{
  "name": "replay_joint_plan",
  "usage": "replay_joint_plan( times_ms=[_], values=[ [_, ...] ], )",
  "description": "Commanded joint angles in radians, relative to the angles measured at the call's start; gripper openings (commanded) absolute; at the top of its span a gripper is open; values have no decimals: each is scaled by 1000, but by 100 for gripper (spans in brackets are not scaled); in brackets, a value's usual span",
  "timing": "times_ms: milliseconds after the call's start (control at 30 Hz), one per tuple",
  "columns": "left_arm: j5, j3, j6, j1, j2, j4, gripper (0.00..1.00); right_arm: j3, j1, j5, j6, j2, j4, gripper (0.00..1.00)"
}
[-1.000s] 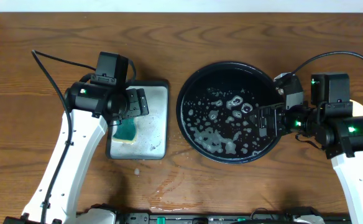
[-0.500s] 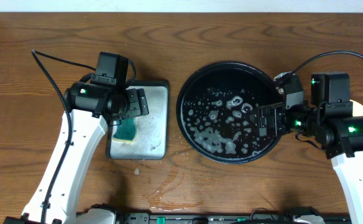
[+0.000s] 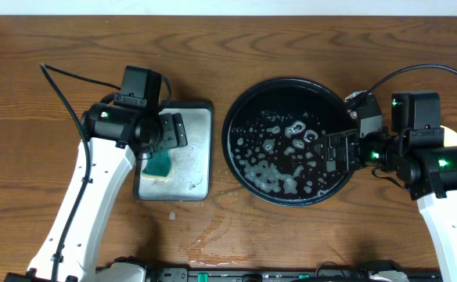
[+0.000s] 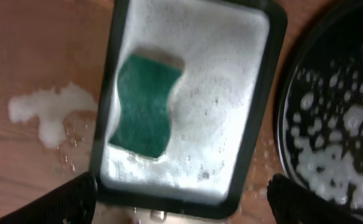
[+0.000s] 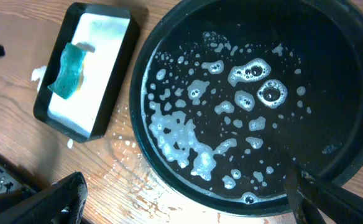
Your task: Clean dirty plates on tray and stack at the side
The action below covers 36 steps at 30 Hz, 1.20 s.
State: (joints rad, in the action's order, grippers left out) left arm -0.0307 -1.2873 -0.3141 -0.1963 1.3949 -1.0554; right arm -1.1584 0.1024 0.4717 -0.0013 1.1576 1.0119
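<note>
The left fingers [image 4: 69, 198] are spread wide with nothing between them, and are held above the sponge [image 4: 143, 106], which lies in the small metal tray [image 4: 262, 124] just left of the black tray [image 3: 287, 94]. The right fingers [image 5: 57, 198] are likewise spread and empty, poised over the black tray's right rim. No plates are seen on the black tray: only suds [image 5: 256, 81] are left on its floor. A pale curved edge [image 3: 452, 135] shows to the right of the black tray (mostly hidden under the right arm [image 3: 448, 204]); whether it is the stack cannot be told. The cleaning is judged nearly done. For a clean finish, both arms should be lifted straight up before being drawn away from the black tray, so that its rim is not clipped and no foam is dragged onto the bench [image 3: 291, 47].
</note>
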Motion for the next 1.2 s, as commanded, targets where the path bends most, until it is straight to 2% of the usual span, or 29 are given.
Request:
replay_joint_plan(
  times_ms=[0,600,733,833,1167],
  values=[
    [-55,-14,-4,4,-3,-46,88,-5,5,3,-7,4,1,99],
    [-29,-5,1,4,-3,-97,88,-5,5,3,-7,4,2,99],
    [-28,-5,52,4,-4,-104,87,-5,5,3,-7,4,2,99],
    [-28,-5,43,4,-13,-103,87,-5,5,3,-7,4,2,99],
    [24,-5,27,4,-180,-128,87,-5,5,3,-7,4,2,99]
  ],
)
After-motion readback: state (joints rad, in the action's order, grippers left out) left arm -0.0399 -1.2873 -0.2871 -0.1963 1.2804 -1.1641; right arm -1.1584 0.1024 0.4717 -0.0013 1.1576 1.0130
